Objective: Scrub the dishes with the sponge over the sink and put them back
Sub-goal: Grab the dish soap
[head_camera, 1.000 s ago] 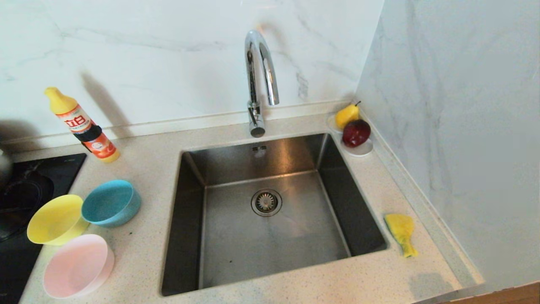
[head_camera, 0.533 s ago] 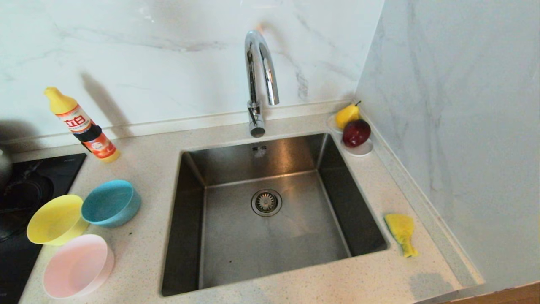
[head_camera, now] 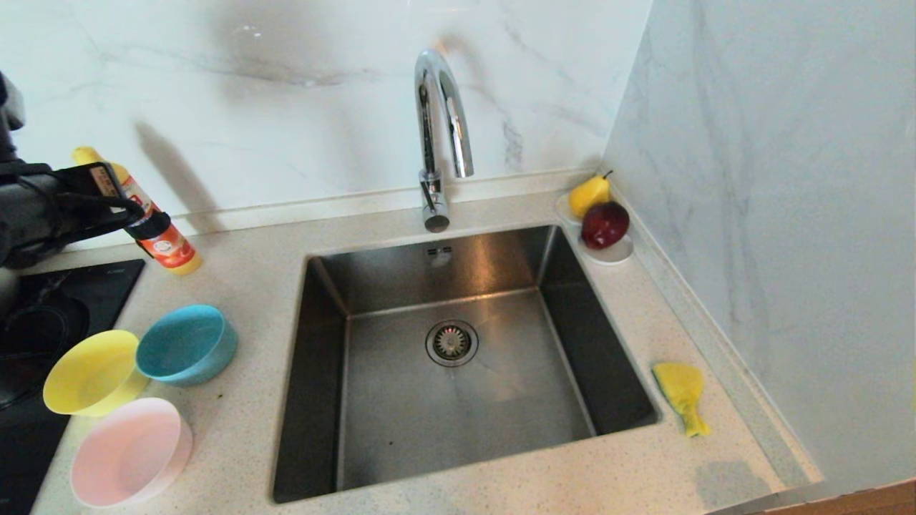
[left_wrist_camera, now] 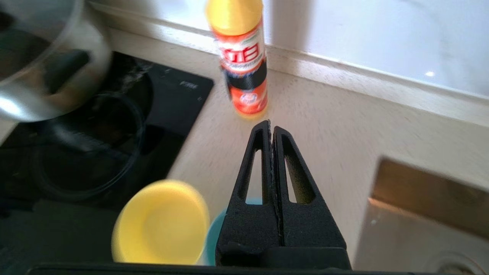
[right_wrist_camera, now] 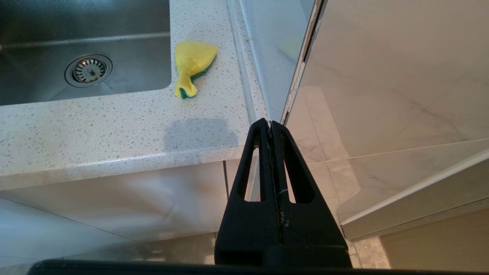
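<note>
Where the speckled countertop meets the marble wall, you see the steel sink with its chrome gooseneck tap. Left of the basin, three bowls cluster: pink, yellow, light blue. The sponge lies on the right-hand counter. Your left gripper, fingers pressed together and empty, hangs above the bowls before the detergent bottle; your right gripper, likewise closed and empty, sits above and just beyond the counter edge.
</note>
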Tool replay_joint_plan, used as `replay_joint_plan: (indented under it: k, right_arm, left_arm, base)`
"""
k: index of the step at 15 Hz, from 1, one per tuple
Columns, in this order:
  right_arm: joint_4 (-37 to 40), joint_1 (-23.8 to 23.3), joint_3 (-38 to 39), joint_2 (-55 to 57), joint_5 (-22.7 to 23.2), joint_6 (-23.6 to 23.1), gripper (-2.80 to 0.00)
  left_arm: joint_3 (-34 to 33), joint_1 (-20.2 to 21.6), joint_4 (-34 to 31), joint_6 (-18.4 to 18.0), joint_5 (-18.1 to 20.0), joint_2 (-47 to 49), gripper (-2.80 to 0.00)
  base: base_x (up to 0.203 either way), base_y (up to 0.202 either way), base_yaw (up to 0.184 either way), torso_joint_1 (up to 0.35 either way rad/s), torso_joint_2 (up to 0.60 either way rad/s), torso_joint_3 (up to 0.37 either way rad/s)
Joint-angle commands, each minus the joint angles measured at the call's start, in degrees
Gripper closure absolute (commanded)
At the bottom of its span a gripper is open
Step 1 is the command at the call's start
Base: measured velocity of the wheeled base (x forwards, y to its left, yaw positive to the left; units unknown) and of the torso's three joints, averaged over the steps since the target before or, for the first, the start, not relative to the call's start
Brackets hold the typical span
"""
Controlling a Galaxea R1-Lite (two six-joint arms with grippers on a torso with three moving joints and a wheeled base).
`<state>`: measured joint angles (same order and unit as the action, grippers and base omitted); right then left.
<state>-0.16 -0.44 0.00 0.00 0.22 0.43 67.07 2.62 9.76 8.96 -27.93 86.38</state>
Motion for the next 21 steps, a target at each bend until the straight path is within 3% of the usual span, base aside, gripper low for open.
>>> replay_joint_plan:
  k: [1,3,5,6,7,9,16,21]
  right_arm:
    - [-0.02,0.00,0.00,0.09,0.04,0.01,0.00]
    - [-0.02,0.00,0.00,0.09,0.04,0.01,0.00]
    - [-0.02,0.00,0.00,0.09,0.04,0.01,0.00]
    - [-0.02,0.00,0.00,0.09,0.04,0.01,0.00]
    - [-0.02,0.00,0.00,0.02,0.04,0.01,0.00]
    - [-0.02,0.00,0.00,0.09,0.04,0.01,0.00]
    - [-0.02,0.00,0.00,0.09,0.04,0.01,0.00]
    - [-0.02,0.00,0.00,0.09,0.04,0.01,0.00]
  left_arm:
    - [3.52,3.53,2.89,0.30,2.03,12.25,0.00]
    - [4.29,6.79,5.19,0.50,8.47,16.51,0.00]
    - [4.64,8.34,5.67,1.11,11.10,19.59,0.00]
    - [4.89,8.64,5.84,1.23,11.34,20.81,-2.19]
    - [4.93,8.83,6.77,1.45,12.72,21.54,-2.80]
    - [4.03,9.26,9.48,1.67,15.44,22.07,-2.80]
    - [1.17,12.08,11.33,7.04,15.33,22.55,-2.80]
    - [2.94,14.16,15.56,7.03,15.31,26.38,-2.80]
  base:
    - [0.000,0.000,0.000,0.000,0.00,0.000]
    - [0.000,0.000,0.000,0.000,0.00,0.000]
    - [0.000,0.000,0.000,0.000,0.00,0.000]
    - [0.000,0.000,0.000,0.000,0.00,0.000]
    - [0.000,0.000,0.000,0.000,0.00,0.000]
    - [0.000,0.000,0.000,0.000,0.00,0.000]
    - [0.000,0.000,0.000,0.000,0.00,0.000]
    - [0.000,0.000,0.000,0.000,0.00,0.000]
